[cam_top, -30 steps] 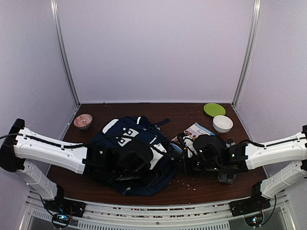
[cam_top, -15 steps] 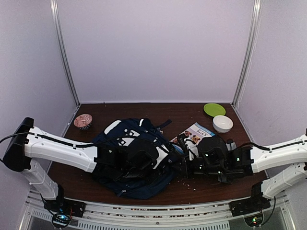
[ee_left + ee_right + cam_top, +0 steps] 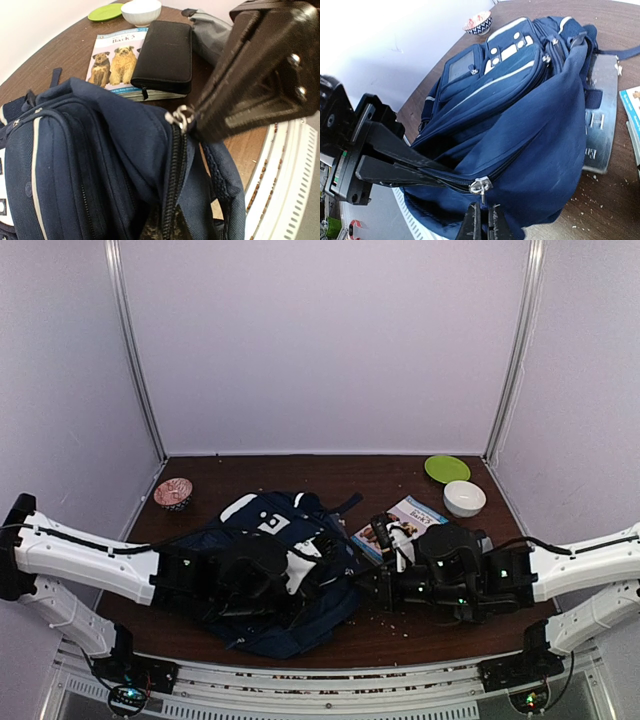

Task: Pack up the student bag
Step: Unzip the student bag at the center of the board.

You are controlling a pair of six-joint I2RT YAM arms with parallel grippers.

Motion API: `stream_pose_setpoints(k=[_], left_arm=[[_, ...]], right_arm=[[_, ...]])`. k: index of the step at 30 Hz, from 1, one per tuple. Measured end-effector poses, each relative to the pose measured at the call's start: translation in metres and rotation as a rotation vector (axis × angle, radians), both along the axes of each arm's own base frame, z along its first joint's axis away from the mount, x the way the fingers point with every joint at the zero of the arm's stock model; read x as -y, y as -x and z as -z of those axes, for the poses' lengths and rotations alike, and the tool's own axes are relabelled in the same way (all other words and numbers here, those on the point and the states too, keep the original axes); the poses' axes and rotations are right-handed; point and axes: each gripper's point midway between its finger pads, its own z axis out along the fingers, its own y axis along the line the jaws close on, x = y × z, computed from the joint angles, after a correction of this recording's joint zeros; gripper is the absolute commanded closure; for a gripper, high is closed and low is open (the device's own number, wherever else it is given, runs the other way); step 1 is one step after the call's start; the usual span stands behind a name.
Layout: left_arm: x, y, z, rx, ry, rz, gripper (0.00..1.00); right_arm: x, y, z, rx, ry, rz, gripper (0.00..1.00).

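student bag near front table edge

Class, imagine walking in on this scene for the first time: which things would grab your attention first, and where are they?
The big navy backpack dominates, slumped left of centre on the table between both arms. The right end effector pinches its zip pull, while the left end effector clamps the edge of the opening. Just right of the bag lies a book with two dogs on its cover, and a black case rests partly on top.
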Motion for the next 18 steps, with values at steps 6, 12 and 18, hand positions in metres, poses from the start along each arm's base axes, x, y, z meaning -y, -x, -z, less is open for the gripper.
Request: stream_pose_setpoints(k=[6, 12, 18], left_arm=[[-0.027, 0.012, -0.016, -0.015, 0.044, -0.009, 1.00], [-0.054, 0.015, -0.009, -0.051, 0.024, -0.071, 1.00], [-0.085, 0.009, 0.008, -0.087, 0.016, -0.194, 1.00]], right_arm=[[-0.002, -0.018, -0.007, 0.013, -0.009, 0.057, 1.00], [0.001, -0.047, 0.005, -0.002, 0.012, 0.130, 1.00], [-0.003, -0.063, 0.027, -0.057, 0.010, 0.145, 1.00]])
